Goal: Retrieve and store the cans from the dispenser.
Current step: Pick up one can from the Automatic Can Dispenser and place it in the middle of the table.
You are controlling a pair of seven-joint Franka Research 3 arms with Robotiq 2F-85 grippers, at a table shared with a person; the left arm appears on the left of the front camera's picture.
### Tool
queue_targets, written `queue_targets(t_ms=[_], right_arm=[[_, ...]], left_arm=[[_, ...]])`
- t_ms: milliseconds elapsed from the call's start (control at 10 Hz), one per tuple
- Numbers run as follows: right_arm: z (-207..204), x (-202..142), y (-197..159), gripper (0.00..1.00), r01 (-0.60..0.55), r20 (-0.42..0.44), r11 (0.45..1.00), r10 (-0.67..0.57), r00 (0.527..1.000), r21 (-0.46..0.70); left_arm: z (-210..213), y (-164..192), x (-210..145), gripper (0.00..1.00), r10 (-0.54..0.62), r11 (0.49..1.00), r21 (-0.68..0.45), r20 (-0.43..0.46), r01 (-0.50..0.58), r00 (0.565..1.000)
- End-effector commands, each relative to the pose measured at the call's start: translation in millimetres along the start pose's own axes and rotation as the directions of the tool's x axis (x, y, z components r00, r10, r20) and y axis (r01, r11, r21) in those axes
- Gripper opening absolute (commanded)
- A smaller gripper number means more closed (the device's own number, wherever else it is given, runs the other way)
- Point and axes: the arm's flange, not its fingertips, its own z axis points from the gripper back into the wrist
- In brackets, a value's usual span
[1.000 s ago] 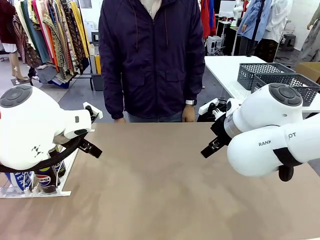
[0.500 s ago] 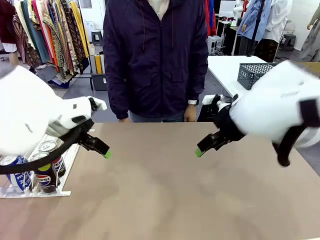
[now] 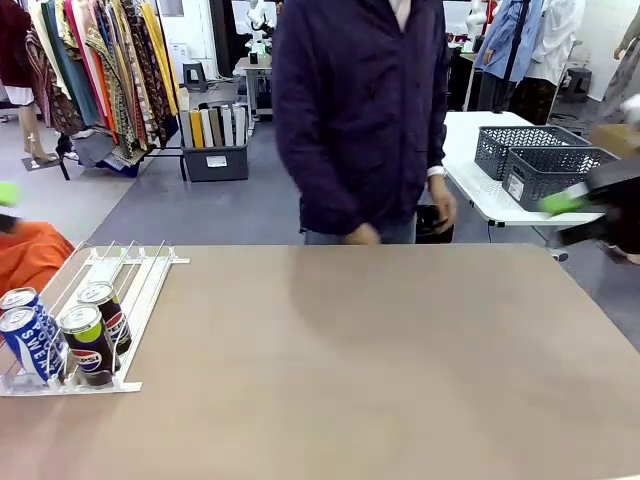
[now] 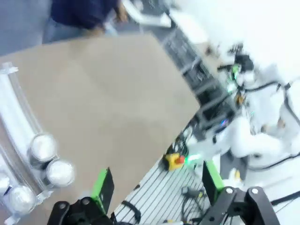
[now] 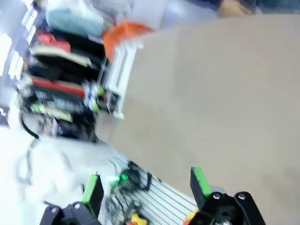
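Note:
The dispenser [image 3: 120, 262], a white sloped wire rack, lies at the table's left edge. Several cans stand at its near end: blue-and-white ones [image 3: 30, 343] on the left and dark Pepsi ones [image 3: 88, 345] beside them. From above, the left wrist view shows silver can tops [image 4: 43, 146] in the rack lanes [image 4: 16, 119]. My left gripper [image 4: 158, 185] is open and empty, high above the table's edge; its green blur [image 3: 5, 194] sits at the far left. My right gripper [image 5: 146, 186] is also open and empty, its green pad [image 3: 562, 203] blurred at the far right. The dispenser [image 5: 123, 70] lies far from it.
A person in a dark jacket [image 3: 360, 110] stands at the far side, one hand [image 3: 441, 212] hanging by the table's corner. Dark grey lattice baskets [image 3: 545, 160] sit on a white side table behind right. An orange cloth [image 3: 30, 258] lies left of the rack.
Both arms have swung up and outward off the table, uncovering the rack and cans. The person has stepped to the right.

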Motion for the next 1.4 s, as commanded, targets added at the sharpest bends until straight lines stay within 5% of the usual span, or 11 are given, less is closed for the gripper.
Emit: queue_targets(t_ms=[0,200,400,500,1300], right_arm=[[53.9,-54.2,-57.9,1.00,0.056,0.312,0.993,-0.087,0.946,0.107],[88.5,-86.3,-88.7,1.00,0.088,0.471,0.981,-0.162,0.867,0.175],[84.0,-82.7,-103.8,1.00,0.114,0.499,0.978,-0.187,0.846,0.174],[156.9,-52.4,-95.6,1.00,0.155,0.483,0.974,-0.218,0.848,0.168],[156.9,-52.4,-95.6,1.00,0.155,0.483,0.974,-0.218,0.848,0.168]], left_arm=[[57.5,81.9,-24.6,1.00,0.146,0.989,-0.064,0.237,-0.134,0.961],[101.1,124.3,-72.1,1.00,0.254,0.967,-0.132,0.412,-0.218,0.875],[104.4,136.8,-80.6,1.00,0.301,0.952,-0.101,0.477,-0.288,0.826],[126.3,131.5,-97.2,1.00,0.297,0.954,-0.101,0.434,-0.282,0.851],[125.5,128.8,-99.1,1.00,0.320,0.946,-0.096,0.421,-0.310,0.849]])
